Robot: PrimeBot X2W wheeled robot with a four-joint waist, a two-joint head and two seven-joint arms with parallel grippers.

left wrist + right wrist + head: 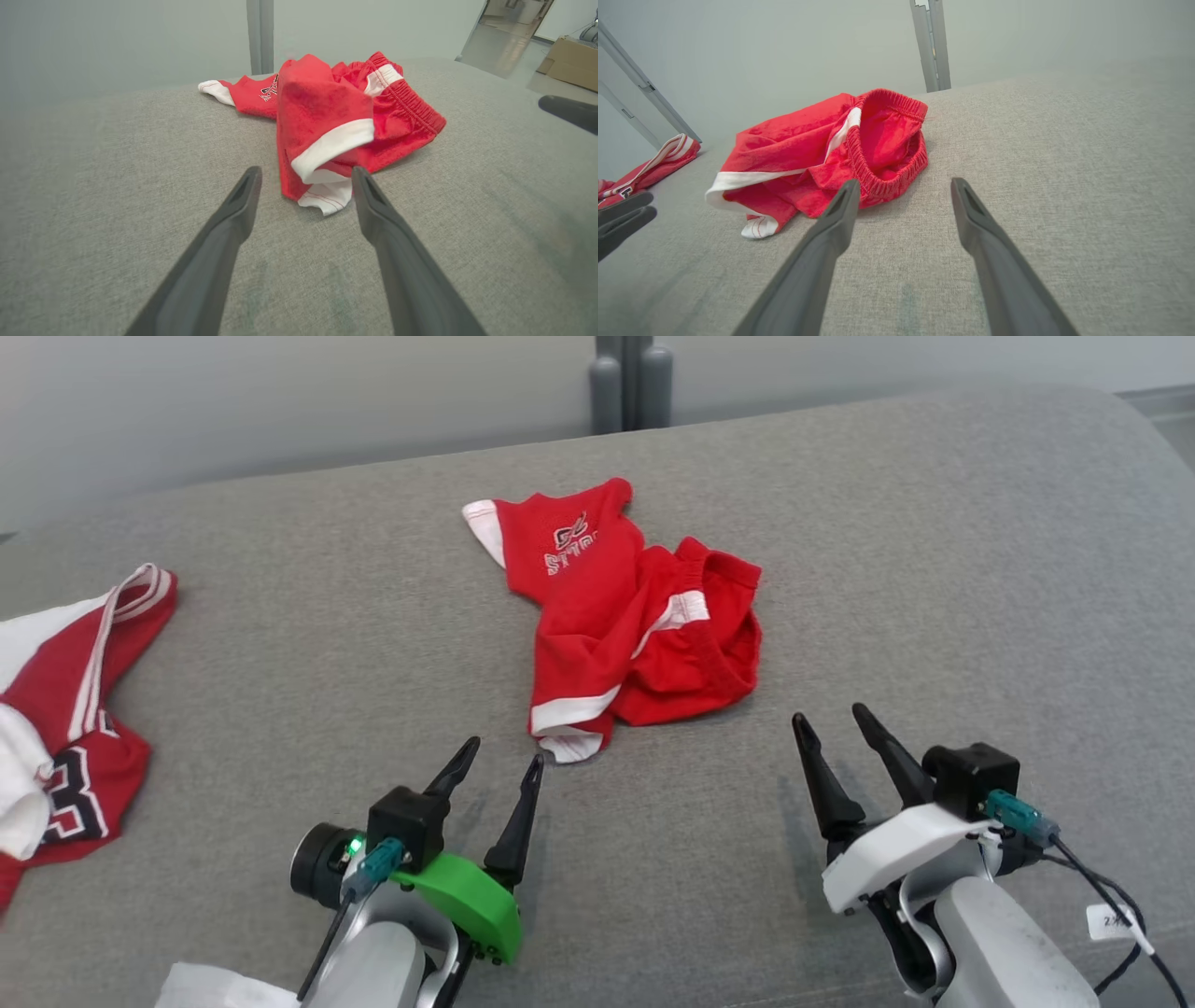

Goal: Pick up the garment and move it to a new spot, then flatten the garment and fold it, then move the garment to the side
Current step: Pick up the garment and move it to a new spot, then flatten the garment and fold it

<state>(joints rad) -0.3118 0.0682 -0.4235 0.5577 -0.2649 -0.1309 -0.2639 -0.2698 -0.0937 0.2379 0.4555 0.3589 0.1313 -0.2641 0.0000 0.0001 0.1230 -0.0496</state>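
- Though head view shows lettering [569, 551] on the red garment [635, 616], crumpled on the grey cushion [934, 569], right wrist view shows its waistband [866, 163].
- Spread: left gripper [504, 751], tips just beside the hem [571, 744]; right gripper [829, 714], near, not touching.

garment [597, 616]: red cloth, slight sheen | surface [308, 644]: gry woven fabric, matt | fingers [215, 252]: dk matt plastic

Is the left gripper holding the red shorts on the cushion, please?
No, the left gripper stands wide open close to the red shorts, which lie crumpled on the grey cushion.
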